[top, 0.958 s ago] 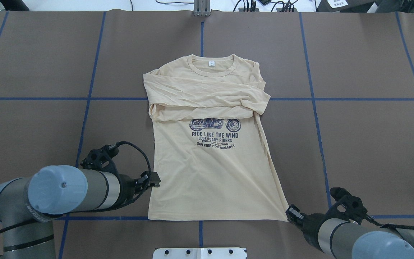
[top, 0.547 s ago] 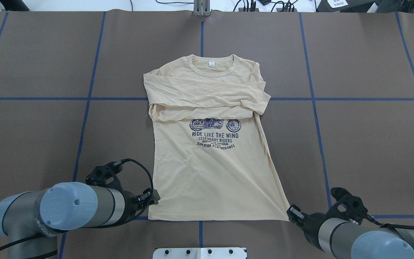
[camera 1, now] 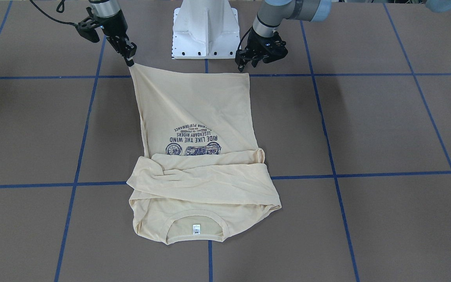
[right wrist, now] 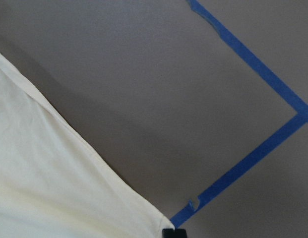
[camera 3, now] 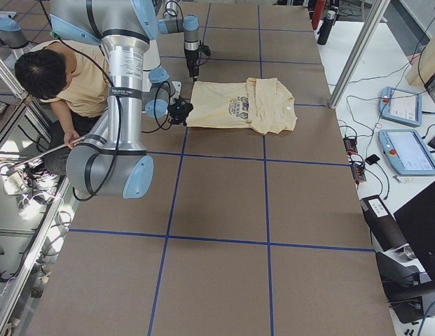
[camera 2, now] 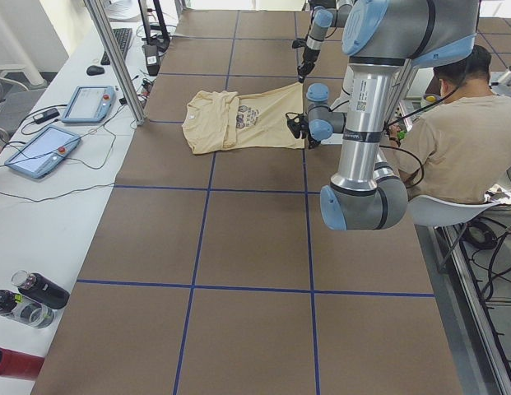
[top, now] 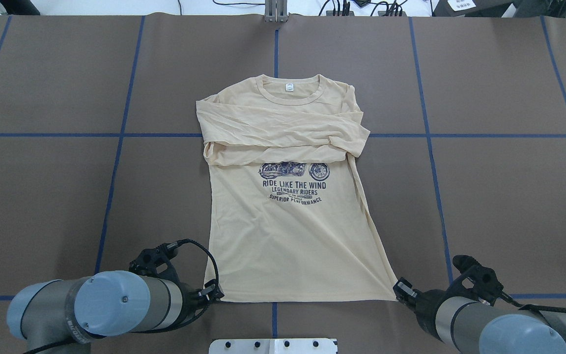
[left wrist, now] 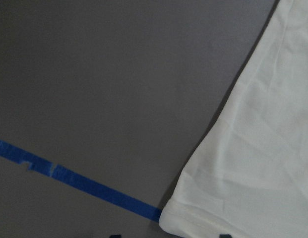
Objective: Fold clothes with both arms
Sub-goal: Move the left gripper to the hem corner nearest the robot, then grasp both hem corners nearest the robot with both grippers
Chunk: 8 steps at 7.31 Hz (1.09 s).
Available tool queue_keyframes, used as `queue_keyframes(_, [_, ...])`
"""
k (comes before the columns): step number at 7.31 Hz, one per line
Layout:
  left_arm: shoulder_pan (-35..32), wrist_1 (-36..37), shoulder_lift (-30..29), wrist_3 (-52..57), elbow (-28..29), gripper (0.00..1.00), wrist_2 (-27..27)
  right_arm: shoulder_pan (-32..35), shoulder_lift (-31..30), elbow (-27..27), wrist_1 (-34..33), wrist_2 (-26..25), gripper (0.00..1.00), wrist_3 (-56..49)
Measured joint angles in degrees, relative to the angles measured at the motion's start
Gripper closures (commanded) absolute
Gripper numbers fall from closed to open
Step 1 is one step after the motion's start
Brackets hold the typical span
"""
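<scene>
The cream-yellow long-sleeve T-shirt (top: 288, 236) lies flat, print up, collar at the far side and both sleeves folded across the chest (camera 1: 202, 176). My left gripper (top: 215, 293) is open and low at the shirt's near-left hem corner. In the left wrist view that corner (left wrist: 168, 220) lies between the two fingertips at the bottom edge. My right gripper (camera 1: 129, 60) is shut on the near-right hem corner, and the cloth is drawn out to a point there. The right wrist view shows the hem (right wrist: 54, 188) running into the fingertip.
The white pedestal base (camera 1: 206, 31) stands just behind the hem, between the two arms. Blue tape lines (top: 116, 162) grid the brown table cover. A seated operator (camera 2: 461, 140) is beside the robot. Pendants (camera 2: 41, 152) and bottles lie on the side bench.
My left arm has moved back toward the robot along the shirt's left edge, down to the hem corner. The right arm and the shirt have hardly moved.
</scene>
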Motion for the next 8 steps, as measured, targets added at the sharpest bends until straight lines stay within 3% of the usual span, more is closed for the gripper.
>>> queue_keyframes(8, [-0.4,0.0,-1.2,-0.2,1.5,0.36,2.3,0.1,-0.5,-0.3,0.0,-0.1,1.0,-0.1])
